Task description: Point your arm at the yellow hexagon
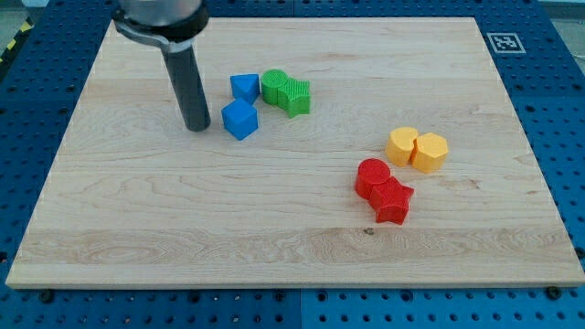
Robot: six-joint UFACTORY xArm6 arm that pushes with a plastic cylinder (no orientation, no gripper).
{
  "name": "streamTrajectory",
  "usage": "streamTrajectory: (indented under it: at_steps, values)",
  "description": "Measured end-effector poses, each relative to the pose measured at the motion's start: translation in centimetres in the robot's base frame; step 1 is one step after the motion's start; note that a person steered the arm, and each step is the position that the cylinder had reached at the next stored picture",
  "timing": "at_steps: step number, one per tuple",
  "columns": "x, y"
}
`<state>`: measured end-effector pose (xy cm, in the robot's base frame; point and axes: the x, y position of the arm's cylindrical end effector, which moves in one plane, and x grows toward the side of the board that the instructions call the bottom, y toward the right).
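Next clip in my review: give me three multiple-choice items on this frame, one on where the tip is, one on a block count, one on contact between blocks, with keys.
1. My tip stands
A. at the view's left of the blue cube
B. between the yellow blocks
C. on the red star

2. Blocks on the board:
A. six
B. eight
C. ten

3. The yellow hexagon is
A. alone
B. touching the other yellow block
C. stacked on a red block

Key: 1 A, the rod ends just beside the blue cube; 2 B, two each of blue, green, yellow, red; 3 B, the two yellow blocks sit side by side with no gap.
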<state>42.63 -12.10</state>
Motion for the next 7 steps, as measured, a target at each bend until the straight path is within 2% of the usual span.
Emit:
streamTrajectory:
  at_steps: [3,4,5,6,7]
  values:
    - [-1.3,6.4]
    - [-0.2,6.9]
    - [2.7,9.4]
    - [2.3,15.0]
    - [-0.4,20.0]
